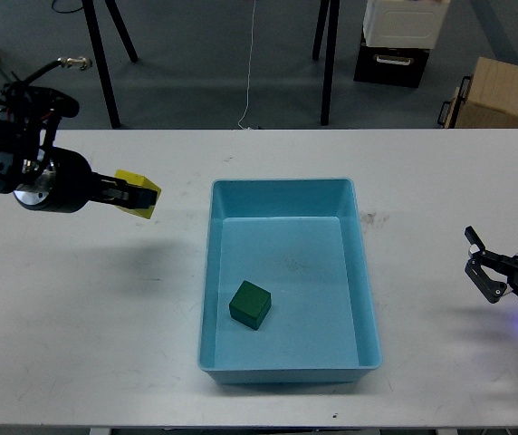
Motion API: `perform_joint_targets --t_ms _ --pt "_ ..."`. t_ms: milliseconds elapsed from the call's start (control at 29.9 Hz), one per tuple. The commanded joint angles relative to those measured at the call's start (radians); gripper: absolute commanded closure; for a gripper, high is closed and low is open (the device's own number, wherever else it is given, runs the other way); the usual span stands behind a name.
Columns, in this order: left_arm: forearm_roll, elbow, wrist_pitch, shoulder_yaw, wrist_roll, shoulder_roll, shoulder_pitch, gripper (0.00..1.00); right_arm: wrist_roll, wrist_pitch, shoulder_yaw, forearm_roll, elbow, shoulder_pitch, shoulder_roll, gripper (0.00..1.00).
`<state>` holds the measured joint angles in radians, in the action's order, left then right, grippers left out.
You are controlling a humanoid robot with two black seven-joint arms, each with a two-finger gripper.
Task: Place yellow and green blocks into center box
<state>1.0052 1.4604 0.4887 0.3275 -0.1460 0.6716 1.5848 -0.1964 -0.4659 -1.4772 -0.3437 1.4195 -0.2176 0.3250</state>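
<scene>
A light blue box (286,362) sits in the middle of the white table. A dark green block (250,304) lies inside it, near the front left. My left gripper (135,194) is shut on a yellow block (139,195) and holds it above the table, a short way left of the box's far left corner. My right gripper (503,258) is open and empty over the table's right edge, well clear of the box.
The white table (132,299) runs the width of the view. Beyond its far edge are black stand legs (100,63), a white cable on the floor, a black and white case (395,41) and a cardboard box (503,95).
</scene>
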Motion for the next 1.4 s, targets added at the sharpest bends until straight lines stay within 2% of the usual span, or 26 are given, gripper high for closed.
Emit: perform_joint_targets --t_ms 0,67,201,301,401,468,668,769,936,1069,1237,1370 --pt "-0.094 -0.064 0.000 0.096 0.002 -0.225 0.110 1.00 0.000 0.001 -0.003 0.000 -0.016 -0.002 0.002 0.01" --pt "-0.122 -0.095 0.000 0.107 0.005 -0.323 0.112 0.99 0.000 0.001 -0.005 0.000 -0.027 -0.002 0.003 0.01" --pt "-0.128 -0.106 0.000 0.182 0.034 -0.481 0.109 0.88 0.000 0.000 -0.008 0.000 -0.030 -0.017 0.005 0.01" --pt "-0.129 -0.132 0.000 0.203 0.068 -0.556 0.101 0.66 0.000 -0.002 -0.021 0.000 -0.030 -0.031 0.006 0.01" --pt "-0.129 -0.176 0.000 0.205 0.118 -0.606 0.089 0.50 -0.001 -0.002 -0.035 0.000 -0.031 -0.040 0.006 0.01" --pt "-0.129 -0.193 0.000 0.206 0.158 -0.624 0.083 0.43 -0.001 -0.004 -0.035 0.000 -0.030 -0.043 0.006 0.01" --pt "-0.132 -0.219 0.000 0.199 0.236 -0.603 0.078 0.28 -0.001 -0.004 -0.037 -0.001 -0.027 -0.045 0.006 0.01" --pt "-0.145 -0.223 0.000 0.193 0.244 -0.546 0.087 0.20 -0.001 -0.004 -0.037 -0.001 -0.027 -0.043 0.006 0.01" --pt "-0.152 -0.233 0.000 0.142 0.247 -0.433 0.089 0.20 -0.001 -0.004 -0.034 0.000 -0.027 -0.031 0.005 0.01" --pt "-0.200 -0.271 0.000 -0.020 0.247 -0.281 0.045 0.20 -0.001 -0.002 -0.023 0.002 -0.027 0.004 0.006 0.01" --pt "-0.330 -0.371 0.000 -0.407 0.252 -0.195 -0.147 0.18 -0.001 -0.002 -0.020 0.084 -0.025 0.067 0.008 0.01" --pt "-0.370 -0.408 0.000 -0.721 0.249 -0.141 -0.334 0.07 0.002 -0.010 -0.023 0.135 -0.019 0.112 -0.006 0.01"
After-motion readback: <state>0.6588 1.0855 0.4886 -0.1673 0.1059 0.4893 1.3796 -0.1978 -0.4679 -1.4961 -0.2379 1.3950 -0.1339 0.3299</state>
